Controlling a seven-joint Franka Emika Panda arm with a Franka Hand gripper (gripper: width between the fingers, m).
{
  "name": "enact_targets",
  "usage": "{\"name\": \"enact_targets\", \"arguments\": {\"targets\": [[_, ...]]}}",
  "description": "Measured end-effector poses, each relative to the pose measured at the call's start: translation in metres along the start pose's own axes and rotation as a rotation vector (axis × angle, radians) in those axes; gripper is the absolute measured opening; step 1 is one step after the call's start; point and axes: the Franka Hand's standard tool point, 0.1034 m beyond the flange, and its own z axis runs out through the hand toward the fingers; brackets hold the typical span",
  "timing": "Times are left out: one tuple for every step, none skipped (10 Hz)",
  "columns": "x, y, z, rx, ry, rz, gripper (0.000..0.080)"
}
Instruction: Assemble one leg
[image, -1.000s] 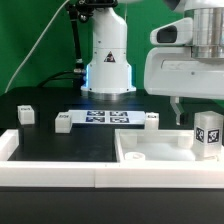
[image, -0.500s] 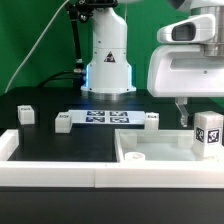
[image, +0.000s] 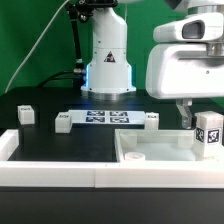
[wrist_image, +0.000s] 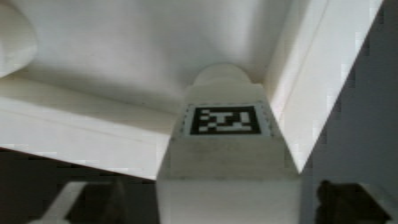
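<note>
Closing the gripper around the leg (image: 208, 133), just above a corner of the white panel (image: 160, 168). Best once it's held, probably: keep it straight up, turn it slowly in the panel's corner, no tipping, no bumping the panel's wall.

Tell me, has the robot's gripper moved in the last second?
Yes, but only in place: the gripper has turned, without drifting sideways or upward.
</note>
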Motion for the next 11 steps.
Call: {"name": "enact_targets", "arguments": {"targets": [[0.0000,-0.0001,0.0001,0.001,0.000,0.008,0.0357],[-0.0002,-0.0003,0.0004,0.001,-0.001,0.041,0.0291],[-0.0003,-0.0002,0.0005,0.002,-0.001,0.057,0.0291],[-0.0005,-0.0007,0.0009,0.003,-0.001,0.158,0.0291],[-0.0014,-0.0013,0.0018,0.003,-0.004,0.292,0.0291],[-0.0013,-0.0027,0.0021,0.004,-0.003,0.439,0.0291],[-0.0018,-0.0015,0.0025,0.002,-0.002,0.581,0.0291],[-0.0021,0.0006,0.0028,0.004,-0.003,0.741,0.0291],[-0.0022,0.0010,0.0030,0.003,-0.003,0.821,0.0291],[-0.0025,0.0023,0.0034,-0.001,-0.002,0.983,0.0291],[-0.0029,0.0033,0.0036,-0.003,-0.002,1.127,0.0291]]}}
